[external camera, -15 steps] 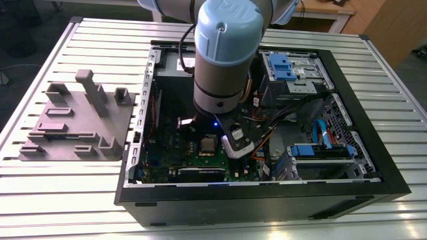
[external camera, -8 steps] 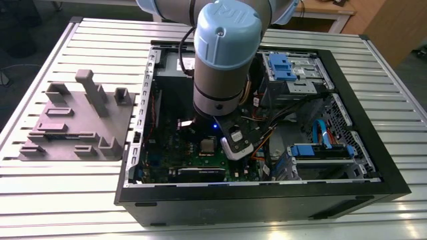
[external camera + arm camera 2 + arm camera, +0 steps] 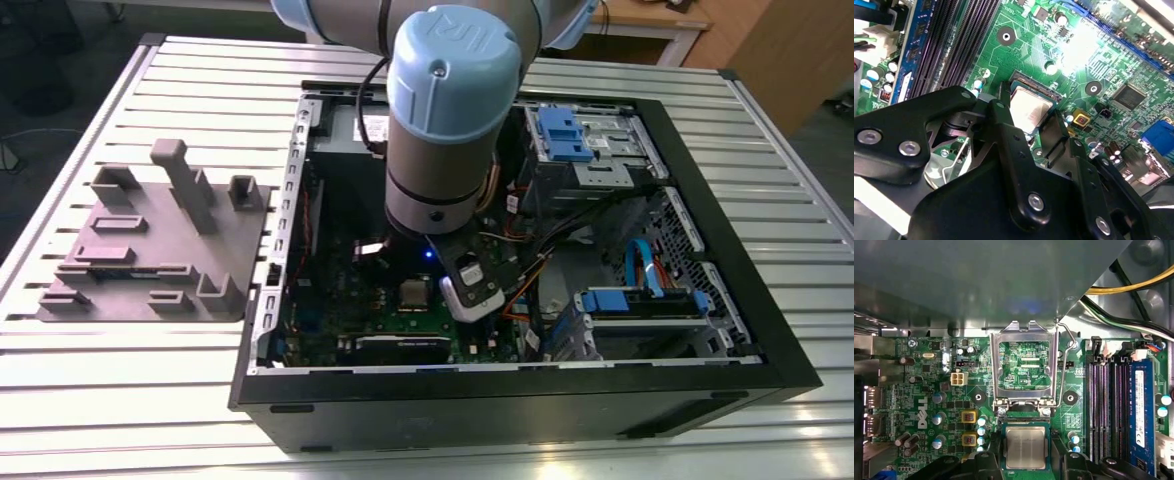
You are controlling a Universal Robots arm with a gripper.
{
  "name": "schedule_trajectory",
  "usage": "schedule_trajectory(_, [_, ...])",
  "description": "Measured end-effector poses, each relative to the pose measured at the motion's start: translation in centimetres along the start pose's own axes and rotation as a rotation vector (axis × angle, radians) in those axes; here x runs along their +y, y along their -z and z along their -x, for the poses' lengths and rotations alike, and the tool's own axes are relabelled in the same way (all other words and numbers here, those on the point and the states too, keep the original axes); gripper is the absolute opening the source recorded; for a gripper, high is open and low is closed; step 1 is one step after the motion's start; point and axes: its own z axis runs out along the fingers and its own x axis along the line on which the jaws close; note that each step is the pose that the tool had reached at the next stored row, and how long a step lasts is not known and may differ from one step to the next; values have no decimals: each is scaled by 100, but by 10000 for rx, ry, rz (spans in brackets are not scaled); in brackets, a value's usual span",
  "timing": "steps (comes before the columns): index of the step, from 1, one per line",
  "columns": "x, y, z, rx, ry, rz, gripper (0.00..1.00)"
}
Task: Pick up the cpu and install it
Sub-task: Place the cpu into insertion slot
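The cpu [image 3: 1025, 447], a small square chip with a silver top, lies in the socket of the green motherboard [image 3: 929, 385]. My gripper [image 3: 1025, 456] straddles it, one black finger [image 3: 985, 463] against each of two opposite edges, shut on it. In the second wrist view the cpu [image 3: 1030, 109] shows between the same black fingers [image 3: 1004, 130], only its edges hidden by them. The metal socket frame [image 3: 1024, 330] stands flipped open just beyond the chip. In the exterior view the cpu [image 3: 416, 292] sits low in the open case, beside the arm's wrist [image 3: 447, 150].
The black PC case [image 3: 534, 400] stands on a slatted table. Dark memory slots [image 3: 1104, 410] run beside the socket, with yellow and black cables [image 3: 1134, 287] and a grey metal box [image 3: 979, 280] nearby. Blue drive cages [image 3: 641, 300] sit toward the exterior view's right, a grey fixture [image 3: 154, 250] toward its left.
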Motion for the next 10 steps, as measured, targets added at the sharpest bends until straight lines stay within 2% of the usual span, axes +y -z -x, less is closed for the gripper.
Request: schedule_trajectory(10, [-3, -24, -1, 1, 0, 4, 47])
